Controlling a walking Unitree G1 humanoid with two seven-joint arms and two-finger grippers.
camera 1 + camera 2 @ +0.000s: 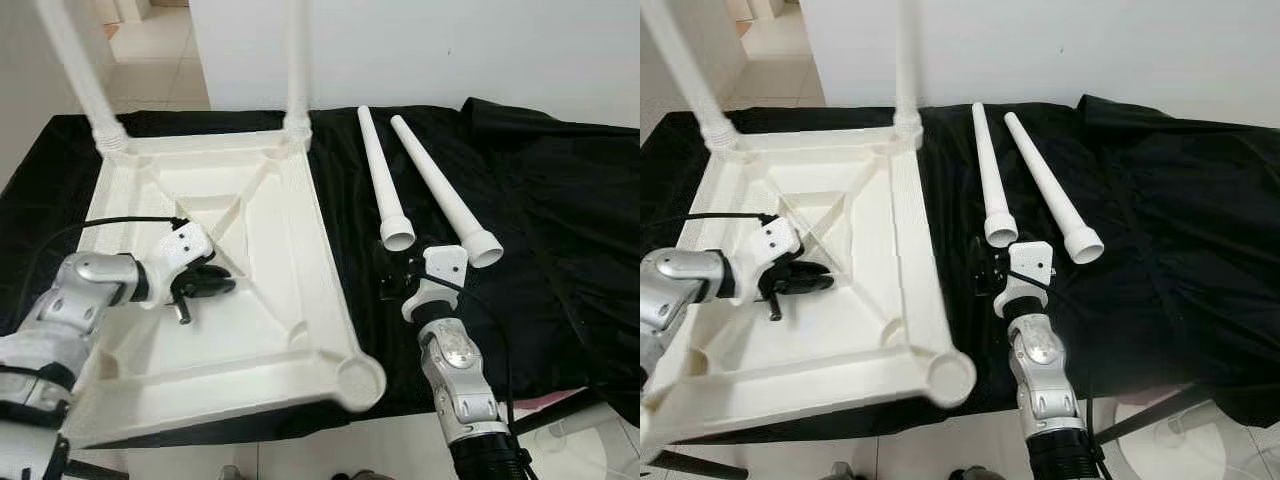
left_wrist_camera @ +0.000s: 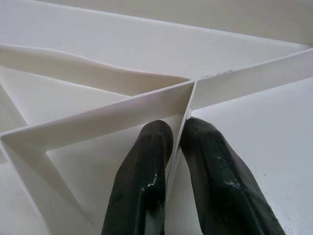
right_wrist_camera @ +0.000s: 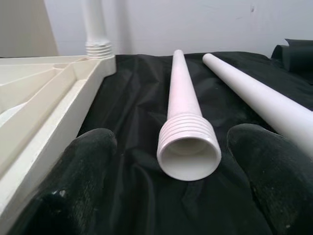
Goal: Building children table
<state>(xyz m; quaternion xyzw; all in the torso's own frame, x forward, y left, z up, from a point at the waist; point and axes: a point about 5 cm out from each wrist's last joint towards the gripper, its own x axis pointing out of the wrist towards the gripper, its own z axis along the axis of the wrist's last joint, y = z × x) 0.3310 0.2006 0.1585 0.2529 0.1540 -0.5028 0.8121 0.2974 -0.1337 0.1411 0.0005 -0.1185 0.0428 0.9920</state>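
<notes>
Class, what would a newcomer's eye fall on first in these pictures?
The upturned white plastic tabletop on the black cloth, two legs already screwed in. Beside it lie two loose white tapered legs; the right gripper is open around one, while the left gripper pinches a tabletop rib.

I lose both mounted legs (image 1: 78, 75) past the top edge, and the right pincer (image 1: 392, 283) fingers blend into the black cloth (image 1: 560, 230).

Setting: a home interior is indicated.
Walls: plain white wall (image 1: 450, 50) is seen behind.
Floor: pale tiles (image 1: 150, 45) are seen at far left, beyond a doorway.
Work surface: black cloth (image 1: 560, 200) is spread over it.
</notes>
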